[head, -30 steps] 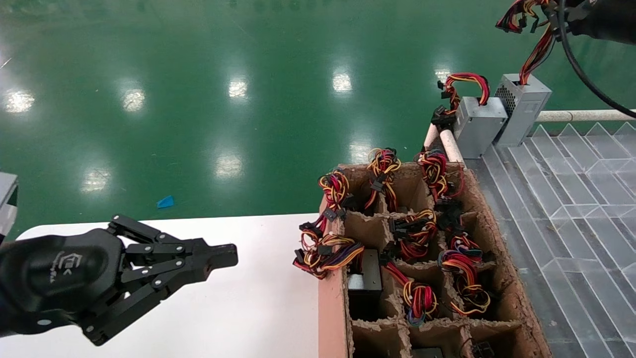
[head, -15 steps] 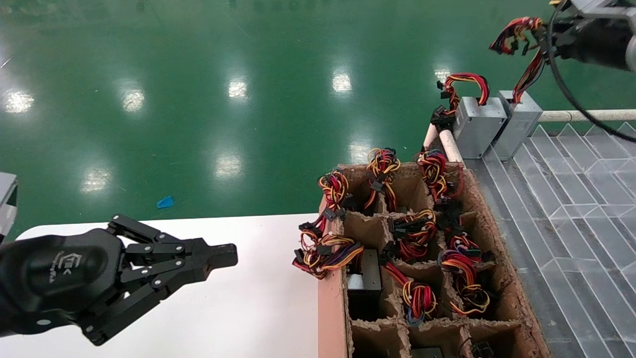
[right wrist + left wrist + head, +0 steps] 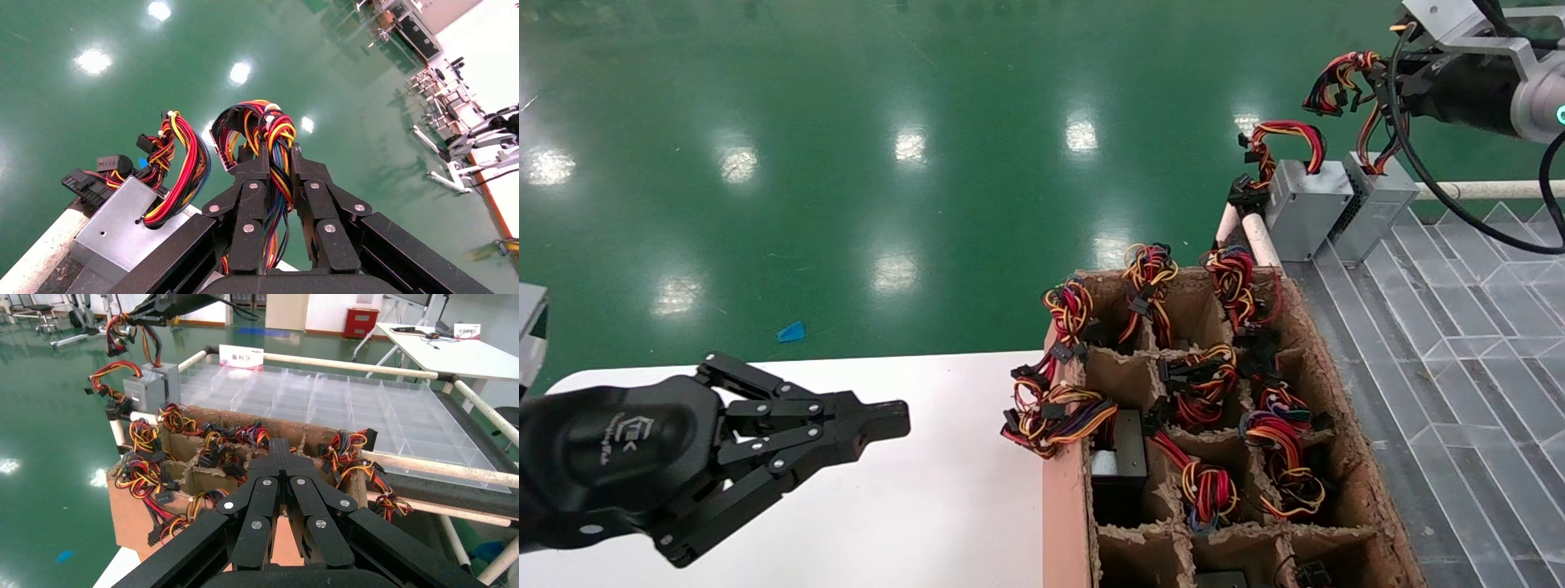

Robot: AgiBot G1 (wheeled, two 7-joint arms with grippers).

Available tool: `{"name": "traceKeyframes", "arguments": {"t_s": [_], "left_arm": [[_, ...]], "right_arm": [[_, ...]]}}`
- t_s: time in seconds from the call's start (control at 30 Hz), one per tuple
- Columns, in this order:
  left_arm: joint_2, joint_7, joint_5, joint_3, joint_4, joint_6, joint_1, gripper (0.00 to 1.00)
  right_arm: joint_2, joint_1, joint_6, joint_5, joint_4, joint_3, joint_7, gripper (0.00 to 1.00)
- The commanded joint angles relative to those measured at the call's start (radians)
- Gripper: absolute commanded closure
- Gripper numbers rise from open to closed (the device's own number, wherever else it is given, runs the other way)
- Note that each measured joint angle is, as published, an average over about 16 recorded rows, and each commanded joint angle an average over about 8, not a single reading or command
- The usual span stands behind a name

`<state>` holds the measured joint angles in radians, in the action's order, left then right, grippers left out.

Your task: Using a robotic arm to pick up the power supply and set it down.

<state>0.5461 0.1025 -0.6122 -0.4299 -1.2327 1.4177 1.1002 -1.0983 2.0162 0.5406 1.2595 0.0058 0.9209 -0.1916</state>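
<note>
The power supply (image 3: 1379, 206), a narrow silver box, stands tilted at the clear tray's far corner, right beside a wider grey box (image 3: 1305, 208). Its red, orange and black wires (image 3: 1336, 75) rise to my right gripper (image 3: 1387, 77), which is shut on that bundle (image 3: 270, 128). In the right wrist view the wires pass between the right gripper's (image 3: 278, 154) jaws and the supply's box is hidden below. My left gripper (image 3: 891, 420) hovers shut and empty over the white table; in its own view the left gripper (image 3: 281, 447) points at the crate.
A cardboard crate (image 3: 1065, 498) with dividers holds several wire bundles and stands between the white table (image 3: 928, 506) and the clear compartment tray (image 3: 1459, 327). The wider box carries an arching red-yellow cable loop (image 3: 183, 165). Green floor lies beyond.
My right gripper has come down and drawn back into view with the wires. The power supply has sunk lower beside the wider box. The left arm has not moved.
</note>
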Motion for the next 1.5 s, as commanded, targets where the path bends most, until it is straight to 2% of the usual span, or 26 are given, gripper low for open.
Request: {"name": "traceKeyframes", "arguments": {"t_s": [0.03,0.5,0.77,0.93,1.33,1.37,1.5], "left_arm": [[0.000,0.000,0.000,0.000,0.000,0.000,0.000,1.00],[0.000,0.000,0.000,0.000,0.000,0.000,0.000,1.00],[0.000,0.000,0.000,0.000,0.000,0.000,0.000,1.00],[0.000,0.000,0.000,0.000,0.000,0.000,0.000,1.00],[0.000,0.000,0.000,0.000,0.000,0.000,0.000,1.00],[0.000,0.000,0.000,0.000,0.000,0.000,0.000,0.91],[0.000,0.000,0.000,0.000,0.000,0.000,0.000,0.41]], "right_arm": [[-0.001,0.000,0.000,0.000,0.001,0.000,-0.001,0.00],[0.010,0.031,0.040,-0.014,0.021,-0.010,-0.032,0.00],[0.028,0.049,0.106,-0.029,0.060,-0.024,-0.065,0.00],[0.055,-0.014,0.155,-0.061,0.138,-0.064,-0.039,0.00],[0.150,-0.218,0.331,-0.164,0.389,-0.191,0.053,0.00],[0.158,-0.235,0.346,-0.173,0.410,-0.201,0.061,0.00],[0.190,-0.303,0.405,-0.207,0.494,-0.244,0.091,0.00]]}}
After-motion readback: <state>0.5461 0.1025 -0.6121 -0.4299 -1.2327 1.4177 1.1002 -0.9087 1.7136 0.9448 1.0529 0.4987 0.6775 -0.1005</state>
